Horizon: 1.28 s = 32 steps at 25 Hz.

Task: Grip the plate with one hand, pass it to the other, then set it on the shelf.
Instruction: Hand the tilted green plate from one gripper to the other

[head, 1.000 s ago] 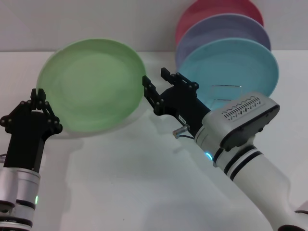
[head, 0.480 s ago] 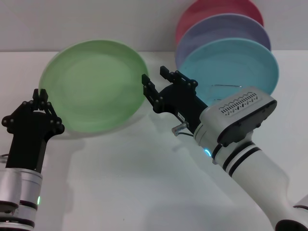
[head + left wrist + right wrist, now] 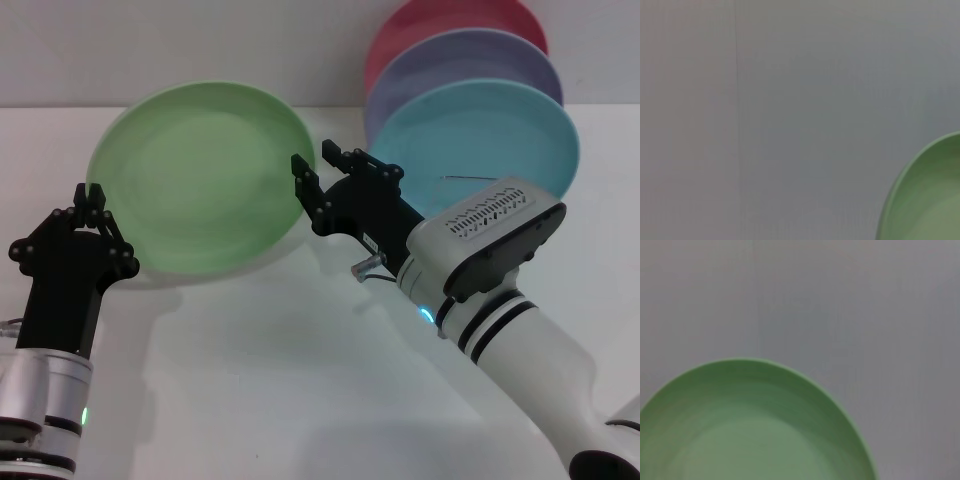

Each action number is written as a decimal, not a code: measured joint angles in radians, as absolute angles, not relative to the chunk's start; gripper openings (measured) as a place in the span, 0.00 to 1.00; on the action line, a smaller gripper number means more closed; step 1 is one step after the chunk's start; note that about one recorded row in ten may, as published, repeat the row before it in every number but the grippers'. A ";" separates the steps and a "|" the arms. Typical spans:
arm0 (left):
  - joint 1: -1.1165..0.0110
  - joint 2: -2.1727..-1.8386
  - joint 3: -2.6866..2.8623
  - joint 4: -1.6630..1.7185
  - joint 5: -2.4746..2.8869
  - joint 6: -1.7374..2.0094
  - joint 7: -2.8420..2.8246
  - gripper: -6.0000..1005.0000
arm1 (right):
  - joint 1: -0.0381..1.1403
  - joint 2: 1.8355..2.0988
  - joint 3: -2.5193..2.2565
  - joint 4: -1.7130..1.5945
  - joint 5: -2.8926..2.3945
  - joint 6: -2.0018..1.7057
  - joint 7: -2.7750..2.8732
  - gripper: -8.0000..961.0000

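Observation:
The light green plate [image 3: 195, 180] is held up, tilted, above the white table. My left gripper [image 3: 90, 195] is shut on its lower left rim. My right gripper [image 3: 313, 165] is open at the plate's right rim, with its fingers on either side of the edge. The plate also shows in the left wrist view [image 3: 930, 200] and in the right wrist view [image 3: 750, 430]. A thin piece of the silver wire shelf [image 3: 468, 180] shows in front of the teal plate at the back right; my right arm hides most of it.
A teal-blue plate [image 3: 480, 130], a lavender plate [image 3: 460, 60] and a red plate [image 3: 450, 20] stand upright in a row at the back right. The white table [image 3: 280, 380] runs toward me under both arms. A grey wall stands behind.
My right gripper has moved left up to the plate's right rim. My left gripper and the plate have shifted slightly to the right.

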<state>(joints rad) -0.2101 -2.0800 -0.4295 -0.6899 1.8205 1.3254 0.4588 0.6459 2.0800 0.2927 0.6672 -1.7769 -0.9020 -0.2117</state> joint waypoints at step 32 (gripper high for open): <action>-0.211 -2.080 -0.422 -0.690 1.821 1.325 0.457 0.04 | 0.655 2.082 0.304 0.666 -1.778 -0.900 -0.212 0.24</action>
<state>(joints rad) -0.2113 -2.0800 -0.4219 -0.6903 1.8209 1.3254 0.4573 0.6551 2.0822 0.3037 0.6660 -1.7780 -0.9000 -0.2117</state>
